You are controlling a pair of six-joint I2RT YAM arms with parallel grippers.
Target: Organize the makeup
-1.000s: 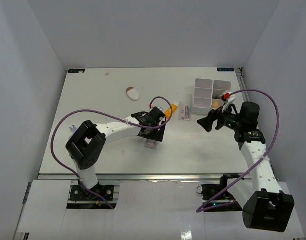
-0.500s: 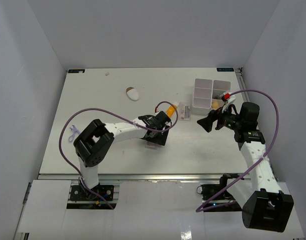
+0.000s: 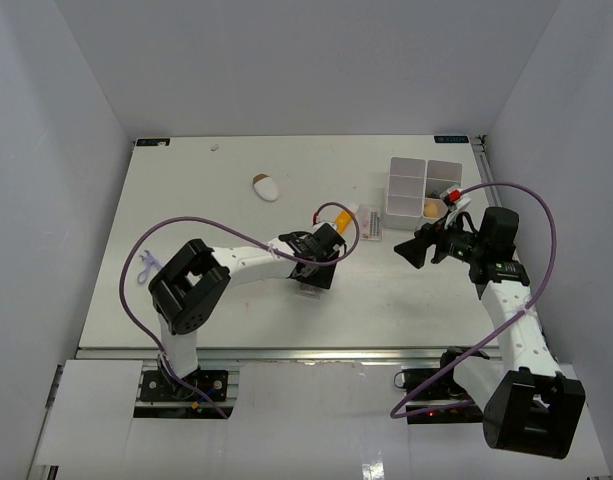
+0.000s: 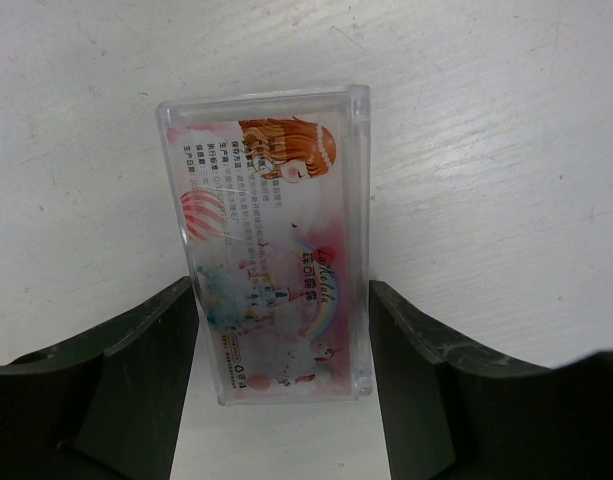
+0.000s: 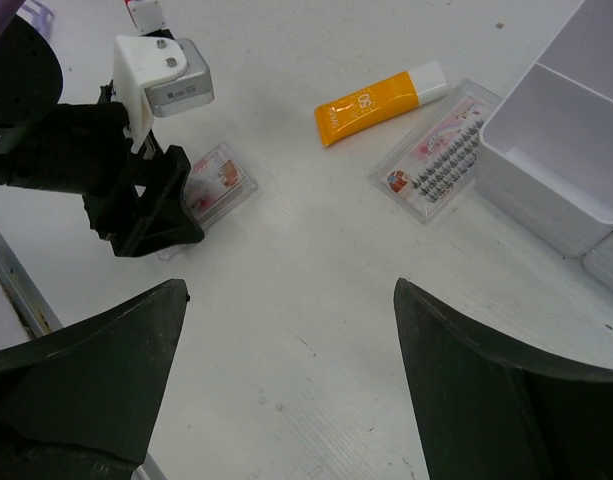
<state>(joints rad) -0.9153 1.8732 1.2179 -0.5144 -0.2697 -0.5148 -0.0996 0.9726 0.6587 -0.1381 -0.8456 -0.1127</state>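
Observation:
A flat clear-pink palette (image 4: 271, 240) lies on the table between my left gripper's (image 4: 281, 400) fingers, which press on its two long sides. It also shows in the top view (image 3: 306, 290) under the left gripper (image 3: 321, 268). The orange white-capped tube (image 5: 381, 102) and a second clear palette (image 5: 436, 150) lie just beyond, near the white box (image 3: 423, 187). A tan sponge (image 3: 431, 208) sits in the box's near right compartment. The white-and-brown oval piece (image 3: 267, 187) lies far left. My right gripper (image 3: 411, 248) is open and empty, above bare table.
The white six-compartment box (image 5: 556, 150) stands at the back right, close to my right arm. A small white speck (image 3: 215, 148) lies near the table's back edge. Grey walls close in on three sides.
My left gripper has moved right and nearer, down over the clear-pink palette, and now has it between its fingers. The right arm has barely moved.

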